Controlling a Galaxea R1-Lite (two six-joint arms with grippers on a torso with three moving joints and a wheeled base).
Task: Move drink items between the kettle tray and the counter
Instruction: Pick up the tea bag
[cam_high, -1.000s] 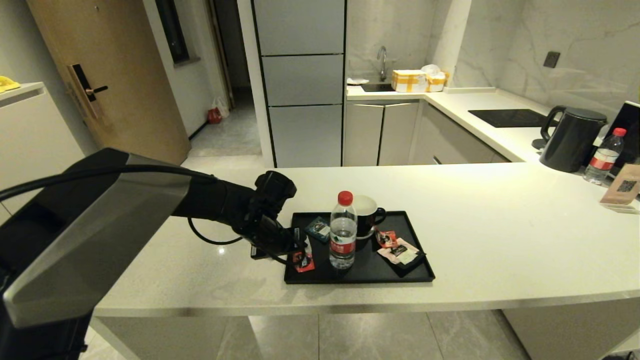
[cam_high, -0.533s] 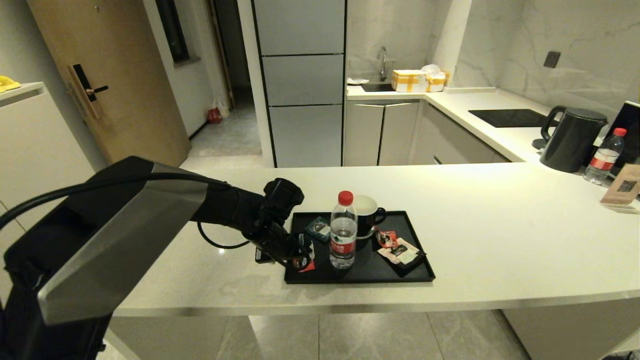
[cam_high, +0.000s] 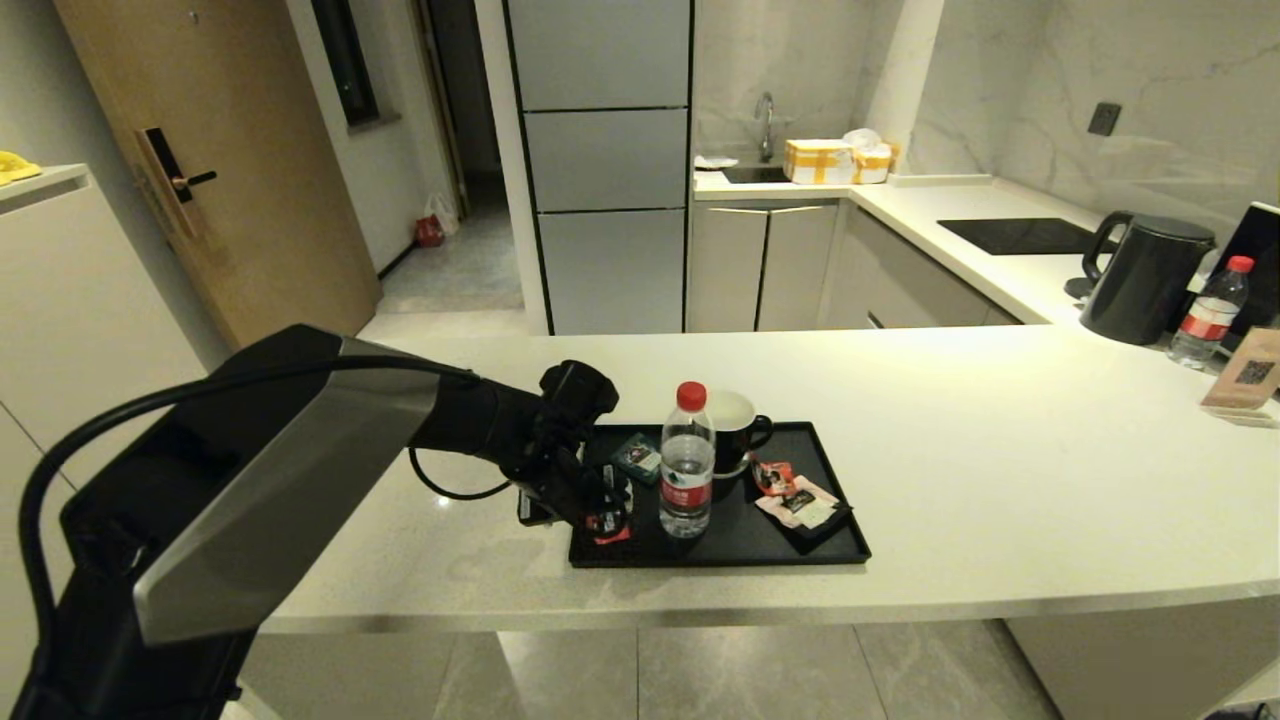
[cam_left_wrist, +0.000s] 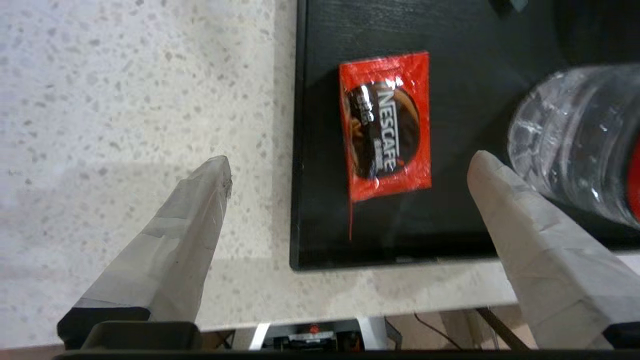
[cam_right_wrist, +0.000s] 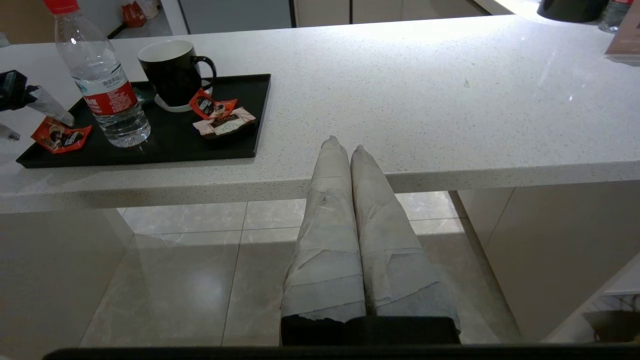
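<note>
My left claw hangs open above the red sachet, one taped finger over the pale counter, the other over the tray beside the water bottle. The sachet lies flat at about eight o'clock on the black kettle tray, just inside its low rim; the bottle stands upright near the tray's middle. To lift the sachet well, I judge I should shift toward the tray so both fingers clear the rim, come straight down, and pinch a crinkled edge without nudging the bottle. The sachet is thin, glossy foil, rectangular, with dark print. The tray is matte black and flat. The bottle is clear ribbed plastic. The counter is cream, finely speckled stone. My right claw sits closed and empty, parked higher than the counter's front edge.
</note>
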